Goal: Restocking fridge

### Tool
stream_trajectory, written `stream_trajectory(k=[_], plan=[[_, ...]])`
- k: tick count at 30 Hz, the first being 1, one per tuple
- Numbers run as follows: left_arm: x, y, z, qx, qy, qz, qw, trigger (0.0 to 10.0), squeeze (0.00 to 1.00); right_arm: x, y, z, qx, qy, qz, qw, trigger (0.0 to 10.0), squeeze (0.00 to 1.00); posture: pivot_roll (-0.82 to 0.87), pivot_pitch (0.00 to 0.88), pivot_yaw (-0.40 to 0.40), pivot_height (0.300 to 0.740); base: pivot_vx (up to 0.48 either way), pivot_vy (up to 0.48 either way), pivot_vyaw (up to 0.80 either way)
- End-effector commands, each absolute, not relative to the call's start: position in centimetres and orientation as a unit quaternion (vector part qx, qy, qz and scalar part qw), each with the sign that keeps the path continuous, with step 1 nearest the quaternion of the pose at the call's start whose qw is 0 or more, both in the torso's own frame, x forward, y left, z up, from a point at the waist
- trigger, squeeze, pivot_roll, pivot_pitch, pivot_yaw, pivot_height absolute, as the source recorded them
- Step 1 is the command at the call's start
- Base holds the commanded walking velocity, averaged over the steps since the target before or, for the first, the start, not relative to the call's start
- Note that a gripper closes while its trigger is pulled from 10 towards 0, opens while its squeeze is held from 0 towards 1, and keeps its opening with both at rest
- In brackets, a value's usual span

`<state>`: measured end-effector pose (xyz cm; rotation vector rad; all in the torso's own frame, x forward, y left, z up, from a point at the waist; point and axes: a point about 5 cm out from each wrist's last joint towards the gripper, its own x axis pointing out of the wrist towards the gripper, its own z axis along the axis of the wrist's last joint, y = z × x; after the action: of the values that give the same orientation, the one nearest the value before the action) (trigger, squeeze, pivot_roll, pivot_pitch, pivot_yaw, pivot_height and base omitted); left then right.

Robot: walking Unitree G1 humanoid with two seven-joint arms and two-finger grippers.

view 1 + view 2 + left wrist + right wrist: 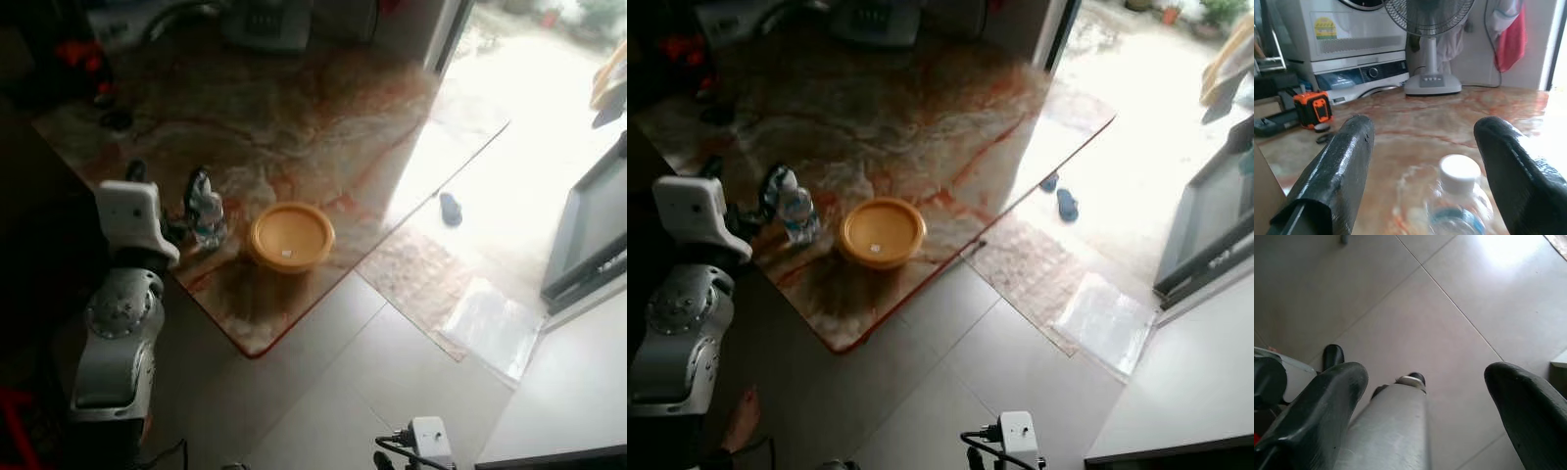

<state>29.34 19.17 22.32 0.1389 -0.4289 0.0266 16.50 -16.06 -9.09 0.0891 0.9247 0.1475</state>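
A clear water bottle (pixel 207 213) with a white cap (pixel 1460 171) stands upright near the front left corner of the marble table (pixel 294 117). My left gripper (pixel 199 199) is at the bottle with its fingers open. In the left wrist view the bottle (pixel 1457 210) sits between the two black fingers (pixel 1347 152), and a gap shows on both sides. My right gripper (pixel 1425 377) hangs low over the tiled floor, open and holding nothing. Its wrist (pixel 423 443) shows at the bottom edge of the left eye view.
A yellow bowl (pixel 290 236) sits just right of the bottle. A fan base (pixel 1432 83), a washing machine (pixel 1352 39) and an orange tape measure (pixel 1312 107) stand at the table's far side. Sandals (pixel 450 208), a doormat (pixel 421 279) and a person's bare foot (pixel 743 419) are on the floor.
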Motion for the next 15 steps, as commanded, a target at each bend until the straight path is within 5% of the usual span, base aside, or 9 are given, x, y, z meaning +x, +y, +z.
stream_trajectory(k=[1, 7, 15], plan=[[29.3, 18.2, 22.7, 0.066, -0.224, -0.002, 0.972, 10.0, 0.00, 15.3, -17.5, -9.5, 0.039, 0.460, 0.050, 0.886, 10.0, 0.00, -0.02, 0.168, -0.073, 0.740, 0.292, 0.000, 0.00], [29.4, 18.2, 23.0, 0.064, -0.229, -0.001, 0.971, 10.0, 0.00, 15.5, -17.6, -9.4, 0.022, 0.455, 0.056, 0.889, 10.0, 0.00, -0.01, 0.155, -0.071, 0.740, 0.293, 0.000, 0.00], [29.3, 17.9, 23.9, 0.060, -0.237, -0.013, 0.970, 10.0, 0.00, 15.5, -17.6, -9.4, 0.033, 0.455, 0.047, 0.889, 10.0, 0.00, -0.01, 0.163, -0.074, 0.740, 0.067, 0.000, 0.55]])
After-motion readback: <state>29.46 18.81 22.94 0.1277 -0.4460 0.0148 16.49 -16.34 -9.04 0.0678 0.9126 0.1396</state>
